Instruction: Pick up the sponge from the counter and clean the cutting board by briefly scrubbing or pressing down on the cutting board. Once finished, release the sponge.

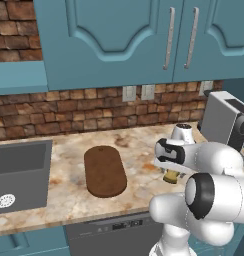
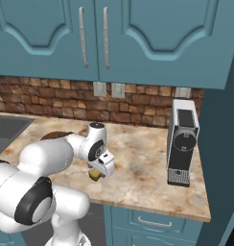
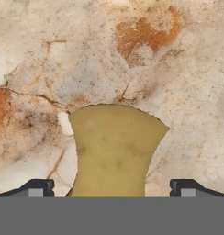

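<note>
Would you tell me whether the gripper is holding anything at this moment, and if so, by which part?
Nothing is held yet. The gripper is open, its fingertips standing clear on either side of the sponge, which lies on the counter.

The sponge [image 2: 95,175] sits under the arm's hand on the counter [image 2: 147,163].

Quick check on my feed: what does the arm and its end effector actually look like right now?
The arm is glossy white, built of rounded bulbous links with black bands and black discs at the joints. The end effector has two small dark, blocky fingertips with lighter grey pads. No cables or markings are visible.
</note>
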Controlling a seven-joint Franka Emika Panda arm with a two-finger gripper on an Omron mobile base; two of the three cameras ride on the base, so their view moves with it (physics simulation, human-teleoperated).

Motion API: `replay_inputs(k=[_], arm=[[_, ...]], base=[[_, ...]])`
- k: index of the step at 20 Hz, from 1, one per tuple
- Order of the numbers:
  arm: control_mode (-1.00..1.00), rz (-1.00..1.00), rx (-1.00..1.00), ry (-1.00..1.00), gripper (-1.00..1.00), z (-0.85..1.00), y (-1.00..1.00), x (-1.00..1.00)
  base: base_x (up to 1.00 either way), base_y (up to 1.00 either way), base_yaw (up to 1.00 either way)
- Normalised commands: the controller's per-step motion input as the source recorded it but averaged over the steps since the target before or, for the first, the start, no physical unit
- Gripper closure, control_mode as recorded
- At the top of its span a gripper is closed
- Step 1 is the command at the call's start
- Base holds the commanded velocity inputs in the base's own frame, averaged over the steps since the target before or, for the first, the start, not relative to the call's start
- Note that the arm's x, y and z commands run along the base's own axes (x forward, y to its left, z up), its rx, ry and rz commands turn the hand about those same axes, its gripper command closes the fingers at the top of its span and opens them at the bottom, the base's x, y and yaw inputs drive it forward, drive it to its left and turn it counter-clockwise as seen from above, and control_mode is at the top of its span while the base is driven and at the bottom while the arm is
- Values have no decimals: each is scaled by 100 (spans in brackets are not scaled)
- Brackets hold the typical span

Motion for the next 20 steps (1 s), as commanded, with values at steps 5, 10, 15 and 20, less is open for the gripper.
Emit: replay_inputs(k=[5,10,15,20], arm=[[-100,0,0,0,-100,-11,0,0],[-100,0,0,0,-100,-7,0,0],[-100,0,0,0,-100,0,0,0],[-100,0,0,0,100,0,0,0]], base=[[0,0,0],[0,0,0],[0,0,0],[0,0,0]])
